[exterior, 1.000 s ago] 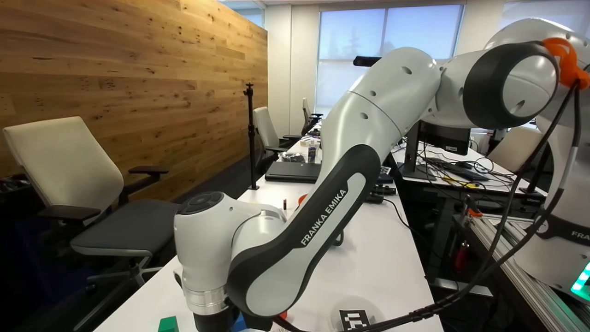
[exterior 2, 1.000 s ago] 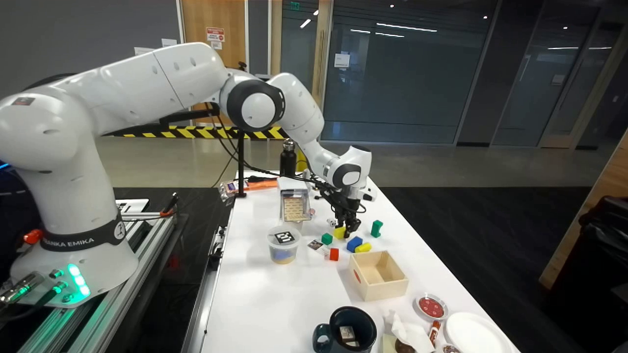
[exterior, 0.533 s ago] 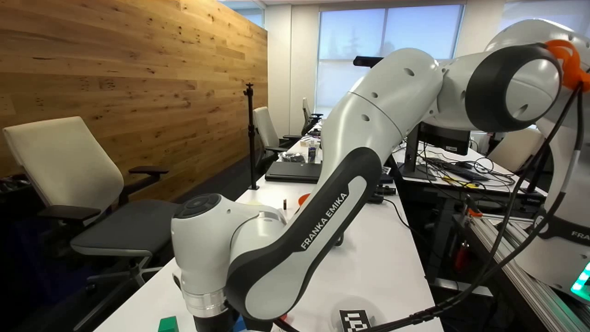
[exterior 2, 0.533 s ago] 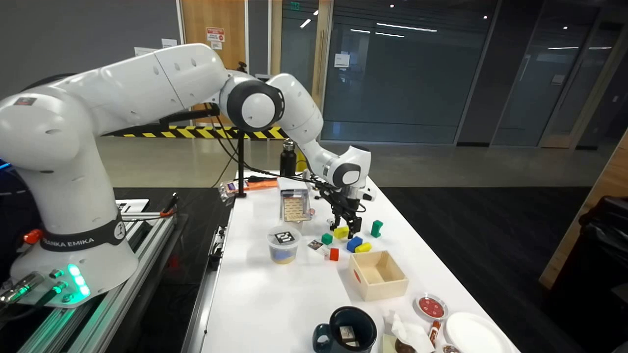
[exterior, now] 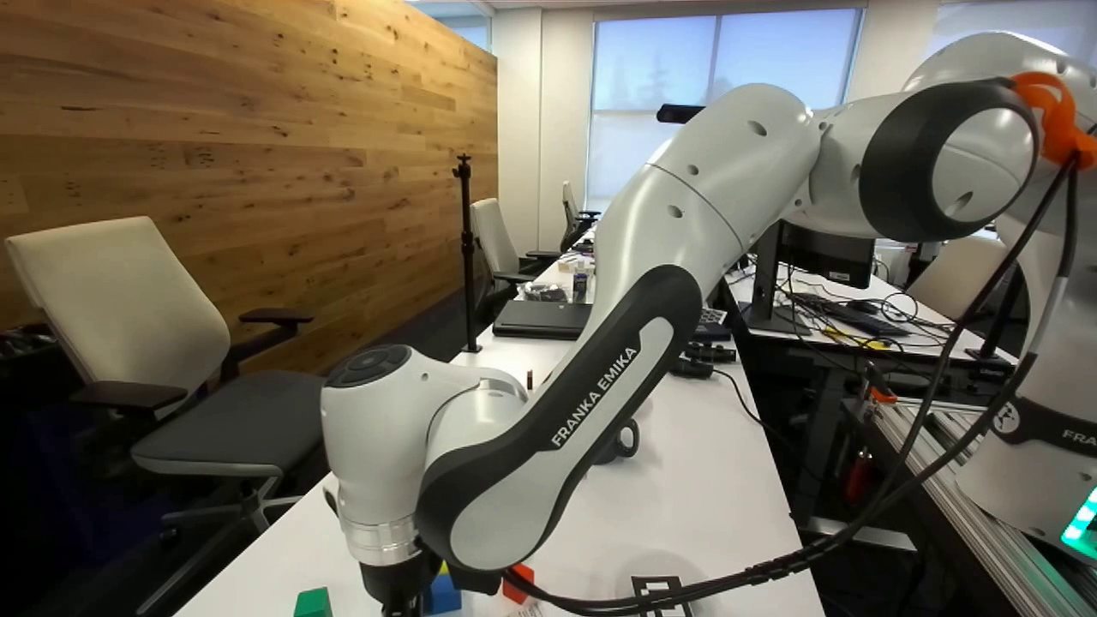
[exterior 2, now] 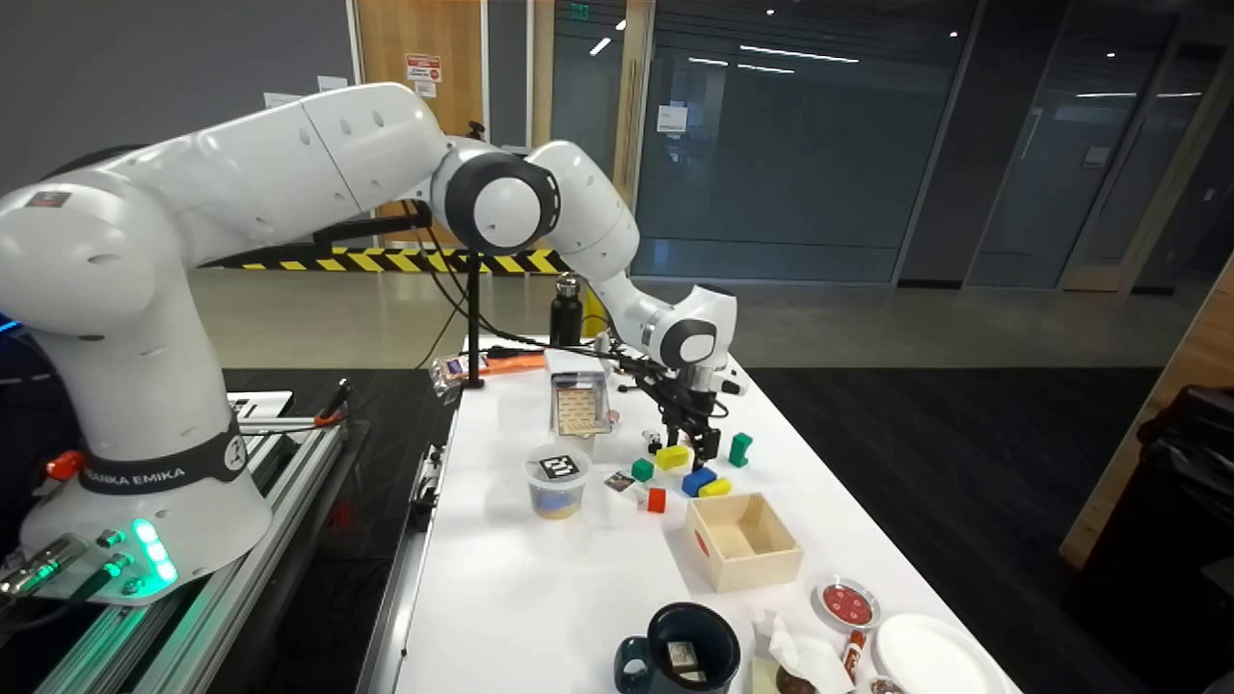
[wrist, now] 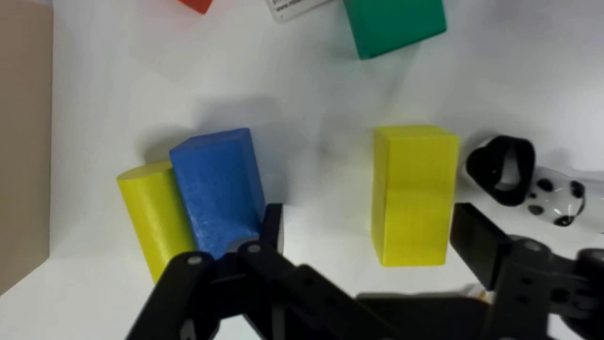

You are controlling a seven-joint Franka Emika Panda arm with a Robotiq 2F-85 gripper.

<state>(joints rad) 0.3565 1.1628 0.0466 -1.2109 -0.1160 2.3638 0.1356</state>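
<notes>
In the wrist view my gripper [wrist: 369,226] is open, its fingers wide apart. A yellow rectangular block [wrist: 420,198] lies between them, close beside the right finger [wrist: 481,241] with a gap to the left one. Whether the right finger touches it, I cannot tell. The left finger overlaps the lower right edge of a blue block [wrist: 212,193], which leans against a yellow cylinder [wrist: 155,208]. A black-spotted clear object [wrist: 557,196] lies right of the yellow block. In an exterior view the gripper [exterior 2: 688,449] is low over these blocks; elsewhere its fingertips are cut off.
A green block [exterior 2: 642,469] and red block [exterior 2: 657,500] lie nearby, with another green block [exterior 2: 739,449] towards the table edge. A wooden box [exterior 2: 723,571], lidded tub [exterior 2: 555,499] and dark mug [exterior 2: 633,665] stand on the table. Cables hang beside the arm.
The jaws have opened from about half open to wide. The arm has since risen slightly and shifted a little. The yellow block and blue block have moved very slightly.
</notes>
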